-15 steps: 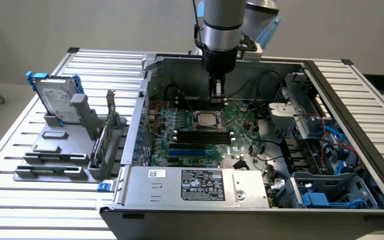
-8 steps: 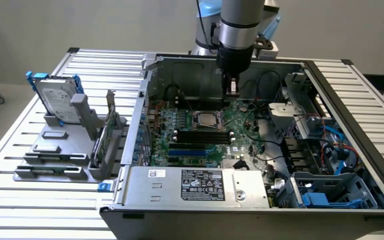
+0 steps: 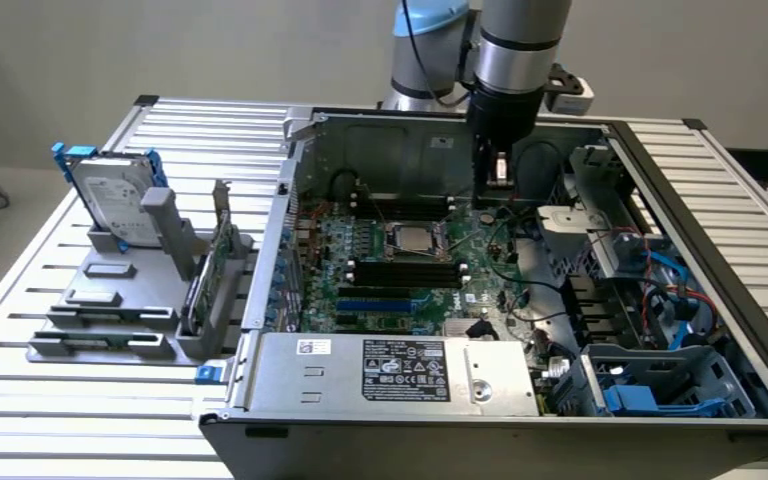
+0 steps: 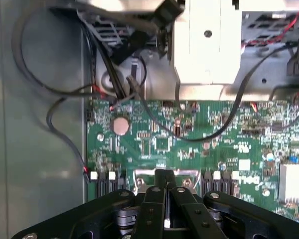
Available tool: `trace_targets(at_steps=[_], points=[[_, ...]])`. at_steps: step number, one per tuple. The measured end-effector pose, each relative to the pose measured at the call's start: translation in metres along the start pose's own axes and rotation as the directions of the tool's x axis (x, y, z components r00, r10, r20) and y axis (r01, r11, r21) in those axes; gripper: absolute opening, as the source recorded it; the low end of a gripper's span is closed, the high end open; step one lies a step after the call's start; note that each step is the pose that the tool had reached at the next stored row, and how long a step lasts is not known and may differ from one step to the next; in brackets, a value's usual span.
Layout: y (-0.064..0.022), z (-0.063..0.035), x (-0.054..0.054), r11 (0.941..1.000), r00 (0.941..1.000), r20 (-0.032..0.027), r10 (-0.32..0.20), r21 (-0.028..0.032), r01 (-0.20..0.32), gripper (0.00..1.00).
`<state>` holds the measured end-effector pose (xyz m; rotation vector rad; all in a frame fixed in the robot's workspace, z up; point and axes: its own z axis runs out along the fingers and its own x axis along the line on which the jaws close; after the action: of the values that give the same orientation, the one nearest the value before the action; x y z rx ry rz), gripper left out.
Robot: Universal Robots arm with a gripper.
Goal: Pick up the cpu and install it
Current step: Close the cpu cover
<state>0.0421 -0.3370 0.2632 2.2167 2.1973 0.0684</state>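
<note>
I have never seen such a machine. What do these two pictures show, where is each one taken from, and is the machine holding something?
This is a robot arm with two fingers at its end for grasping. The exterior view comes from a camera off the arm that sees the whole scene. The wrist view comes from a camera on the arm, looking past the fingers.

On a slatted metal table stands an open computer case. The arm reaches down into it, above the green board. On the exterior view's left, a grey stand holds a hard drive.

The fingers are shut, and nothing shows between them. A silvery square in the board's middle may be the cpu.
</note>
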Motion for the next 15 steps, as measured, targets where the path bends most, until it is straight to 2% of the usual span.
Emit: trace_targets(at_steps=[2,5,15], points=[[0.0093,0.0001,0.0,1.0,1.0,-0.0003,0.0,0.0,0.0,0.11],[0.0148,0.0029,0.0,1.0,1.0,0.0003,-0.001,0.0,0.001,0.11],[0.0155,0.0208,0.0,1.0,1.0,0.0019,-0.005,0.0001,0.005,0.11]])
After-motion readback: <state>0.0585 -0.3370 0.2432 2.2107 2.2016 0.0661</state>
